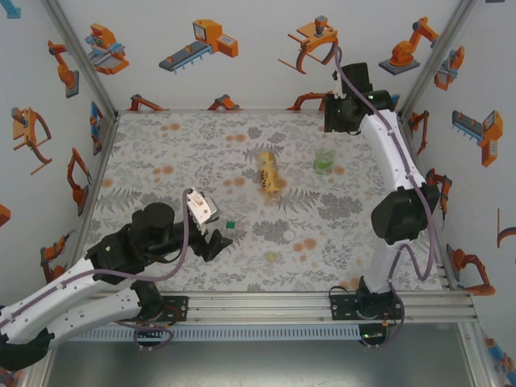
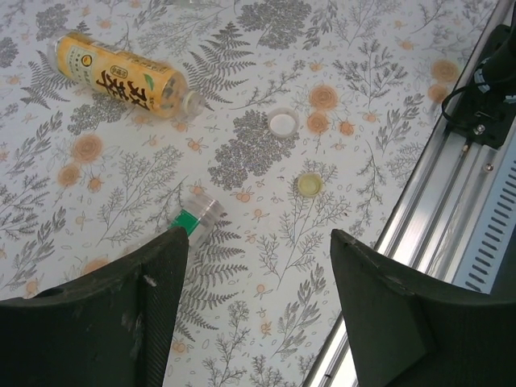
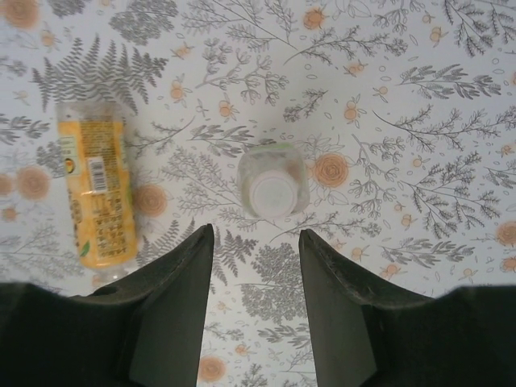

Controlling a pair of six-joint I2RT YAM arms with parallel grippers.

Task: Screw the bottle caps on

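I am holding my left jaws spread over the near part of the bench [image 2: 266, 322] with nothing between them. My right jaws are likewise standing apart, hanging above the greenish bottle [image 3: 272, 192] without touching it. That bottle is standing upright toward the far right of the bench. From above its top is showing as a pale disc, and I cannot tell whether that is an open mouth or a cap. The amber bottle [image 2: 121, 76] is lying on its side mid-bench, neck pointing toward the near edge and appearing uncapped. The white cap [image 2: 284, 122] and the yellowish cap [image 2: 310, 185] are lying loose and apart from each other, between the amber bottle and the near rail [image 2: 451, 218]. A clear piece with a green band [image 2: 193, 218] is lying just beside one left fingertip. I am judging it to be the clear bottle's neck end, but the finger is hiding the rest. I am expecting the bottles to be light, thin-walled and smooth, liable to dent or roll, so the body below the shoulder is looking like the place to pinch. The caps are looking tiny, stiff and low, best taken across the rim from above. By my reckoning the amber bottle is needing standing up first. Nothing is blocking the caps, though the rail is running near the yellowish one.
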